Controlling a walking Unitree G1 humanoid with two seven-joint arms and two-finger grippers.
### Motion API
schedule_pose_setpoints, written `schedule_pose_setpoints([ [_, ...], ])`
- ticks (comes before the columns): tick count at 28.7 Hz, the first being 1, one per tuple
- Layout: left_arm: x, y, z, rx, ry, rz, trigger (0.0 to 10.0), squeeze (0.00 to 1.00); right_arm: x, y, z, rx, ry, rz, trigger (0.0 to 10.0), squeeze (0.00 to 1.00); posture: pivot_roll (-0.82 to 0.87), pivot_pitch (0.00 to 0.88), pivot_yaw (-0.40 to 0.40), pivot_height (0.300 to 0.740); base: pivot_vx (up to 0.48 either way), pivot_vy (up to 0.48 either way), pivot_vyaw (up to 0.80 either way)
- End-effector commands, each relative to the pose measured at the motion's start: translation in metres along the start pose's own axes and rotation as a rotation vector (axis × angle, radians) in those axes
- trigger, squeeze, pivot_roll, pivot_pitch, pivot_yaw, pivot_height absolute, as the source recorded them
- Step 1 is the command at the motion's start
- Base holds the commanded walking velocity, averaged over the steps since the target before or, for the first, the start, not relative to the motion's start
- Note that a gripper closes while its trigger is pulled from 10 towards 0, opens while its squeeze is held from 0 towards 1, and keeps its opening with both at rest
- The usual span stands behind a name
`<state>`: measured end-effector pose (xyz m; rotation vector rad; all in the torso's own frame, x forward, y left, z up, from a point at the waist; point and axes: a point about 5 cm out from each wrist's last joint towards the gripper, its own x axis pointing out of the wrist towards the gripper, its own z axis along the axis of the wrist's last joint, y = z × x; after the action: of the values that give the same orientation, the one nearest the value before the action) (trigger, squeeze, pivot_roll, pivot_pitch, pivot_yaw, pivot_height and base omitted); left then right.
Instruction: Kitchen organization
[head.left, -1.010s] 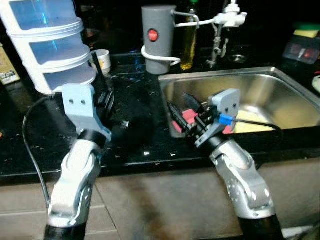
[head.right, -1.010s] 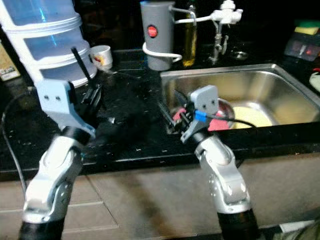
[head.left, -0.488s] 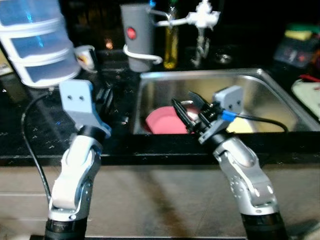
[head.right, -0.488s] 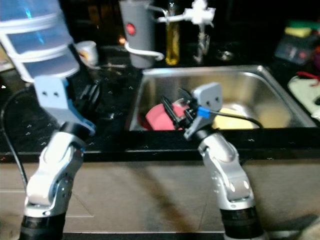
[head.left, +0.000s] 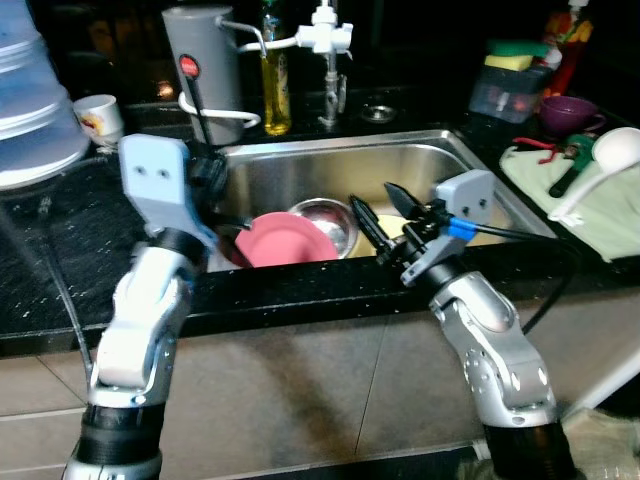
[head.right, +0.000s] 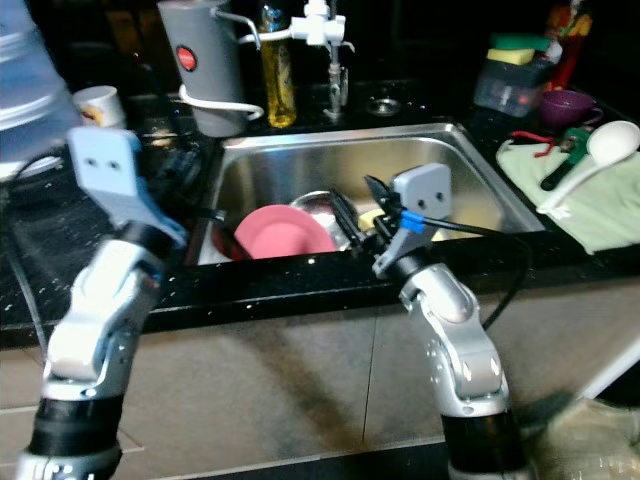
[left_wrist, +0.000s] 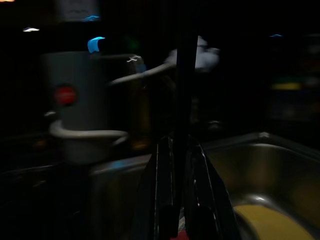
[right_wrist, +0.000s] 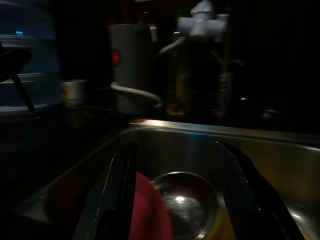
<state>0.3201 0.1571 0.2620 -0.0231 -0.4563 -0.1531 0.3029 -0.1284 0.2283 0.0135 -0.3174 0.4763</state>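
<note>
While reaching: right claw (head.left: 378, 222) hovers open above the sink (head.left: 420, 160)
Left claw (left_wrist: 176, 220): fingers nearly together, gripping a thin black stick
Plate (head.left: 283, 240): pink, inside sink, beside steel bowl (head.left: 325, 218)
Tip: lower gently, pinch plate's rim

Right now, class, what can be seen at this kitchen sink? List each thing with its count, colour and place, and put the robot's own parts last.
sink: one, steel, set in the black counter
pink plate: one, in the sink, left part
metal bowl: one, steel, beside the plate
grey canister: one, with a red button, behind the sink's left corner
oil bottle: one, yellow, next to the tap
tap: one, white, behind the sink
cup: one, white, far left of the counter
purple cup: one, right of the sink
white ladle: one, on the green cloth
left hand: black fingers, at the sink's left rim
right hand: open, above the sink's front
</note>
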Motion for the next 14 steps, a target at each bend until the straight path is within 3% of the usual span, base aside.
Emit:
schedule_pose_setpoints([
  [1, 0.006, 0.012, -0.006, 0.048, 0.018, 0.011, 10.0, 0.00, 0.000, -0.001, -0.002, -0.005, 0.012, -0.007, 10.0, 0.00, -0.10, 0.000, 0.027, 0.740, 0.000, 0.000, 0.00],
  [6, 0.015, 0.024, -0.018, 0.109, 0.067, 0.020, 10.0, 0.00, -0.002, -0.003, 0.000, -0.014, 0.008, -0.013, 10.0, 0.00, -0.11, 0.000, 0.028, 0.740, 0.000, 0.000, 0.00],
  [9, 0.020, 0.029, -0.042, 0.228, 0.176, -0.038, 10.0, 0.00, -0.003, -0.003, -0.001, -0.023, 0.019, -0.015, 10.0, 0.00, -0.12, 0.000, 0.030, 0.740, 0.000, 0.000, 0.00],
  [11, 0.020, 0.029, -0.042, 0.228, 0.176, -0.038, 10.0, 0.00, -0.003, -0.003, -0.001, -0.023, 0.019, -0.015, 10.0, 0.00, -0.12, 0.000, 0.030, 0.740, 0.000, 0.000, 0.00],
  [14, 0.019, 0.031, -0.057, 0.269, 0.258, -0.063, 10.0, 0.00, -0.004, -0.004, -0.001, -0.027, 0.022, -0.016, 10.0, 0.00, -0.12, 0.000, 0.035, 0.740, 0.000, 0.000, 0.00],
])
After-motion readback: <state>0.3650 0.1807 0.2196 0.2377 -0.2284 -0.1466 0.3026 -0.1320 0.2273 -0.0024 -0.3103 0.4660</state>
